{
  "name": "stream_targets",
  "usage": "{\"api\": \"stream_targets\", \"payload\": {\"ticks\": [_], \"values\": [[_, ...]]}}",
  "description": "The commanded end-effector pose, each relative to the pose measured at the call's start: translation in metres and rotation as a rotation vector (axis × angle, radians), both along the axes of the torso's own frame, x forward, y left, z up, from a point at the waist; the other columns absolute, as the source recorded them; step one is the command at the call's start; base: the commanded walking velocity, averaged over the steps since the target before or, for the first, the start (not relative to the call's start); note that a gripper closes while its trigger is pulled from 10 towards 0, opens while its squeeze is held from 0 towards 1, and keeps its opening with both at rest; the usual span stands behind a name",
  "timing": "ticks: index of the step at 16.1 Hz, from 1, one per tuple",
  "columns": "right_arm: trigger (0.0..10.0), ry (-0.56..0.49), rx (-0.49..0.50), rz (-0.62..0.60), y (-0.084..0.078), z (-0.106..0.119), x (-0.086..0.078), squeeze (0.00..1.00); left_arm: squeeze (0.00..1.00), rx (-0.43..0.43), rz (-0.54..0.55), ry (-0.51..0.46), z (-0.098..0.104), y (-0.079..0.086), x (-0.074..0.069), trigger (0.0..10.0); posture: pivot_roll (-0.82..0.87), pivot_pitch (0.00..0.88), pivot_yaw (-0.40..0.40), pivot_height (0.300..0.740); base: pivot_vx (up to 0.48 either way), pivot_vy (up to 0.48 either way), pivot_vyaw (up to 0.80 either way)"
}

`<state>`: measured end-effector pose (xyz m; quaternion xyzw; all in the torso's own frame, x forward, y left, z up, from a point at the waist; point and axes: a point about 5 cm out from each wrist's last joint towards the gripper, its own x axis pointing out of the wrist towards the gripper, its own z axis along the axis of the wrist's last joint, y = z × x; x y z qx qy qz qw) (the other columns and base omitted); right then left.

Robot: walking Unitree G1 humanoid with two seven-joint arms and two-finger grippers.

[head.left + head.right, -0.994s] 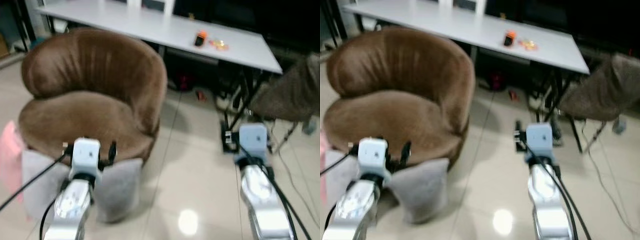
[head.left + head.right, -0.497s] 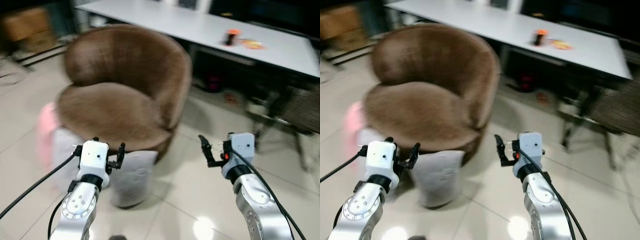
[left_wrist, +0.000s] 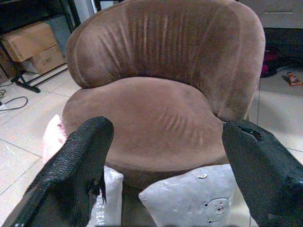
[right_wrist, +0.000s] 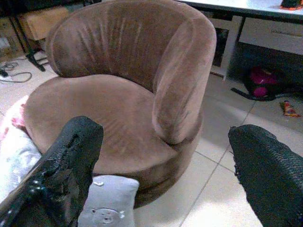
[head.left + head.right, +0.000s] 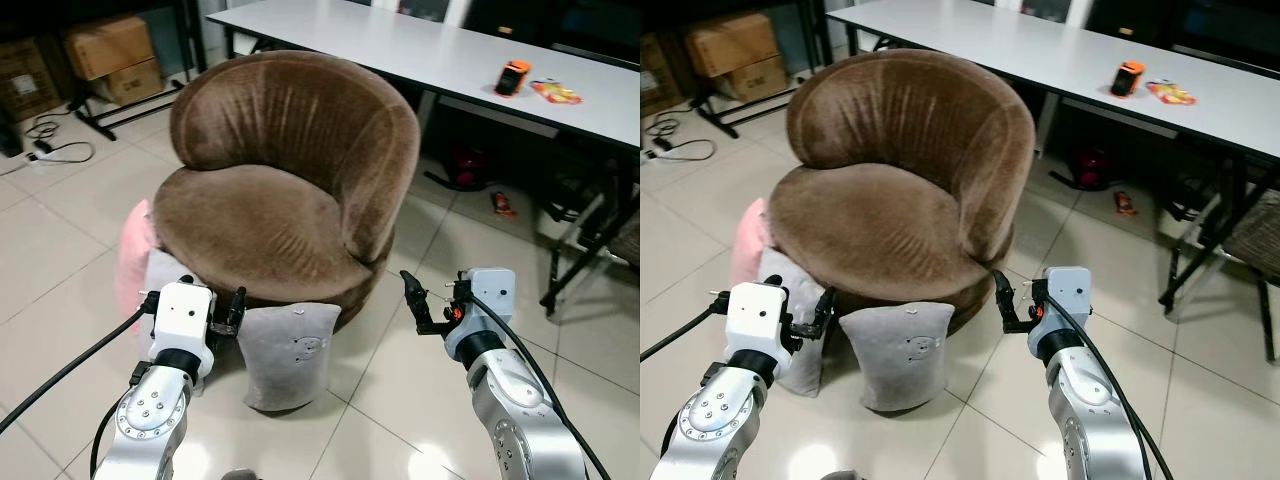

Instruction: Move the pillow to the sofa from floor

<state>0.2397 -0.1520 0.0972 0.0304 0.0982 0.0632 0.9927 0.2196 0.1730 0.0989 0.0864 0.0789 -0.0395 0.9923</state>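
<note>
A grey pillow [image 5: 290, 355] stands on the tiled floor, leaning against the front of the round brown sofa chair [image 5: 270, 200]. A second pale pillow [image 5: 790, 330] and a pink one [image 5: 130, 255] rest against the chair's left side. My left gripper [image 5: 194, 300] hovers open just left of the grey pillow, above the pale one, with nothing between its fingers [image 3: 80, 156]. To the right of the grey pillow, my right gripper [image 5: 440, 300] is raised and open, its fingers [image 4: 71, 156] spread wide toward the chair seat.
A long white table [image 5: 420, 50] stands behind the chair with an orange object [image 5: 512, 76] on it. Cardboard boxes [image 5: 110, 45] and cables [image 5: 40, 150] lie at the far left. A chair [image 5: 1255, 240] and table legs stand at the right. Bare tiles lie in front.
The camera has swung, so the chair now sits in the middle and sharp. My right gripper has come down with its fingers in sight. The pillows stay put.
</note>
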Motion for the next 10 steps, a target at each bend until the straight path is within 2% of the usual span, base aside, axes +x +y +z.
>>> {"api": "stream_targets", "payload": {"ticks": [1, 2, 5, 10], "values": [[10.0, -0.009, -0.046, 0.021, 0.0009, 0.0021, -0.0001, 0.00, 0.01, -0.006, -0.012, -0.015, 0.0037, -0.0019, -0.0004, 10.0, 0.02, 0.000, -0.079, 0.740, 0.247, 0.000, 0.00], [10.0, -0.008, -0.043, 0.031, 0.0020, 0.0019, -0.0002, 0.00, 0.02, -0.007, -0.012, -0.015, 0.0037, -0.0019, -0.0005, 10.0, 0.02, 0.000, -0.079, 0.740, 0.259, 0.000, 0.00], [10.0, -0.024, -0.044, 0.031, 0.0032, 0.0052, 0.0025, 0.00, 0.01, -0.010, -0.005, -0.016, 0.0039, -0.0010, -0.0010, 10.0, 0.03, 0.000, -0.086, 0.740, 0.264, 0.000, 0.78], [10.0, -0.023, 0.002, -0.013, 0.0004, 0.0049, 0.0048, 0.00, 0.01, -0.011, -0.003, -0.019, 0.0045, -0.0003, 0.0000, 10.0, 0.03, 0.000, -0.082, 0.740, 0.263, 0.000, 0.00]]}}
